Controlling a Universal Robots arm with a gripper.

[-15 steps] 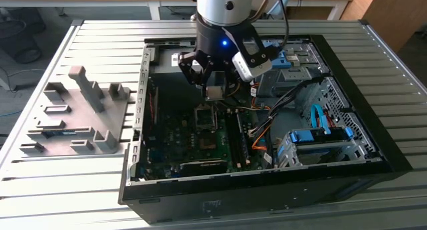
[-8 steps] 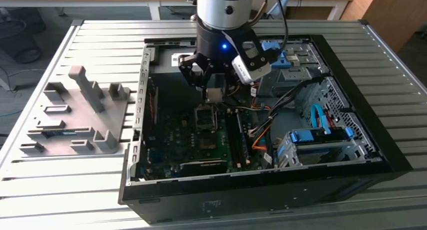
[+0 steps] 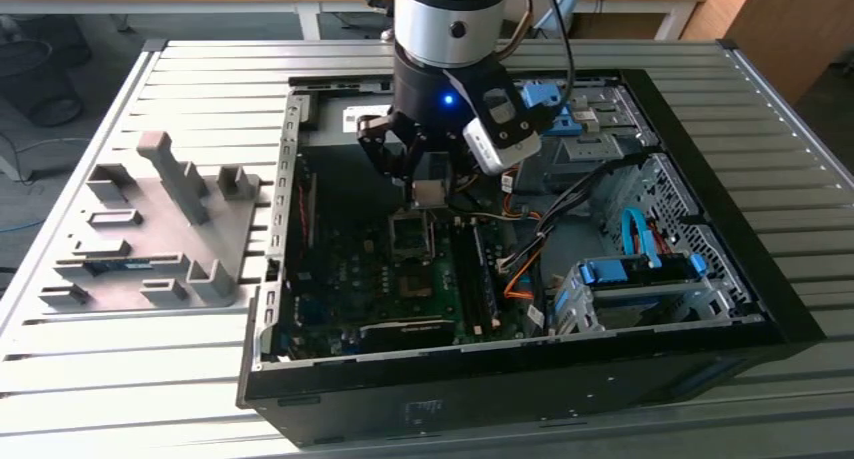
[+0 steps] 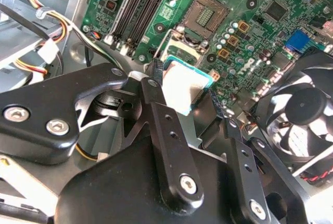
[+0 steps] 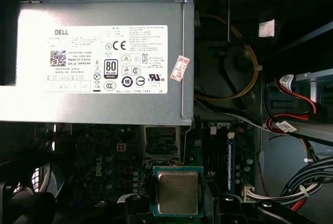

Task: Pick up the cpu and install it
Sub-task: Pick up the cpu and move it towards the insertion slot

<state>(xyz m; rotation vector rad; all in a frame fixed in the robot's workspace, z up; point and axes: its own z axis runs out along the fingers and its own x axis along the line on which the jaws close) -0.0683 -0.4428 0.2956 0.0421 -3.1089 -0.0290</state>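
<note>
While gripper (image 3: 427,182) clasps cpu (image 5: 178,192), case (image 3: 534,384) tops slatted table (image 3: 174,364).

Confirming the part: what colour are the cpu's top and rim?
The cpu has a dull silver top, teal-green rim; first wrist view.

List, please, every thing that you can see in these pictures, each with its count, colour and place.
table: one, grey slatted metal, under everything
computer case: one, black, open, on the table
fixture: one, grey, on the table, at the exterior view's left of the case
motherboard: one, green, inside the case
socket: one, dark with metal frame, empty, on the motherboard
power supply: one, grey with white label, inside the case
fan: one, black, beside the motherboard
drive caddy: one, blue, inside the case, exterior view's right
cpu: one, silver-grey top, held above the motherboard
gripper: one, black, shut on the cpu
arm: one, silver-grey, above the case
</note>
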